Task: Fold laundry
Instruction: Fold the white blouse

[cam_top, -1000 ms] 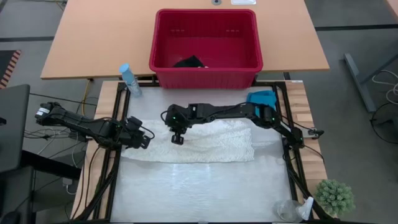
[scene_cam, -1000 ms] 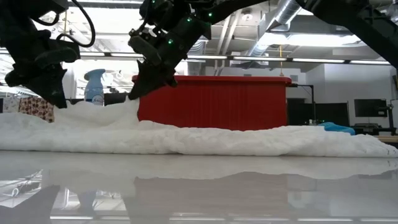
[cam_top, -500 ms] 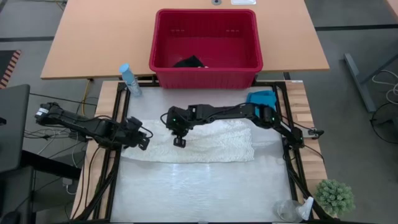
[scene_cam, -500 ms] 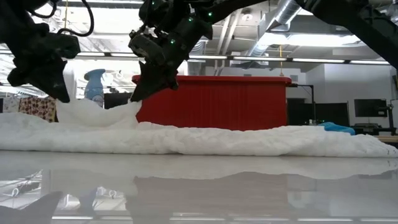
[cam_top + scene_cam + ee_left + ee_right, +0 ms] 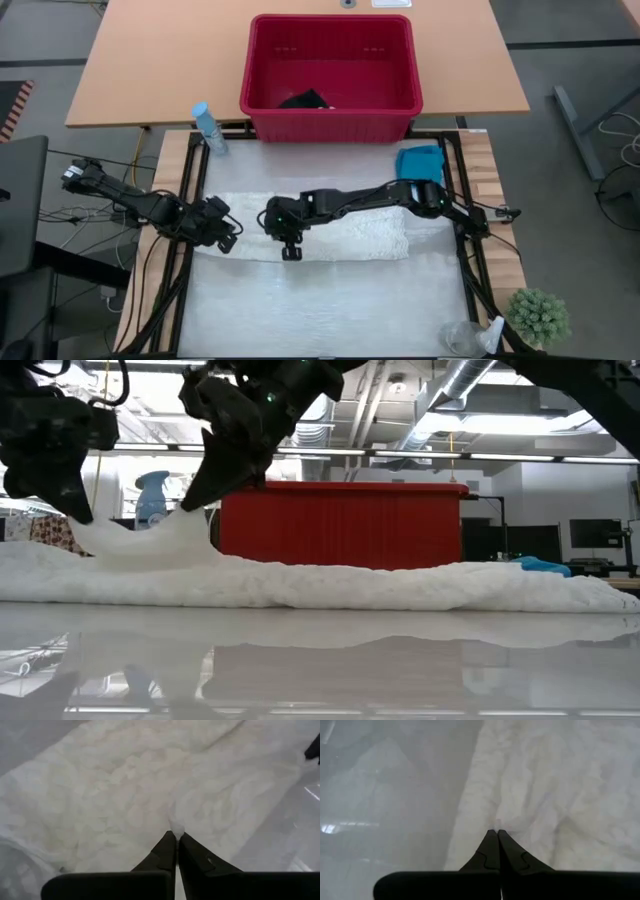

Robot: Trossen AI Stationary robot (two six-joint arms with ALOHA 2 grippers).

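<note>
Desk (image 5: 330,300) carries a shiny pale sheet with the large cream-white cloth (image 5: 350,228) spread across its middle as a wide band, folded over on itself. In the low view the cream-white cloth (image 5: 400,585) lies low along the desk and rises to a lifted peak at its left end, between the two grippers.

Red basket (image 5: 330,110) sits on the wooden table behind the desk; dark navy-black garment (image 5: 305,100) lies inside it on the bottom. In the low view the red basket (image 5: 340,525) stands behind the cloth.

Right arm reaches across the cloth from the right side. Right gripper (image 5: 291,252) is at the cloth's near edge, left of centre. In the right wrist view the right gripper (image 5: 495,833) has its fingers (image 5: 507,851) pressed together, pinching a fold of the cream-white cloth (image 5: 560,795).

Left arm comes in from the left. Left gripper (image 5: 228,242) is at the cloth's left end. In the left wrist view the left gripper (image 5: 176,836) has fingers (image 5: 165,851) closed tight on a small pinch of the cream-white cloth (image 5: 115,795).

Turquoise-blue garment (image 5: 420,160) lies on the desk's far right corner, apart from the cream cloth, just beside the right arm's base.

Blue spray bottle (image 5: 207,127) stands at the desk's far left corner.

Small green plant (image 5: 538,315) at the near right.
</note>
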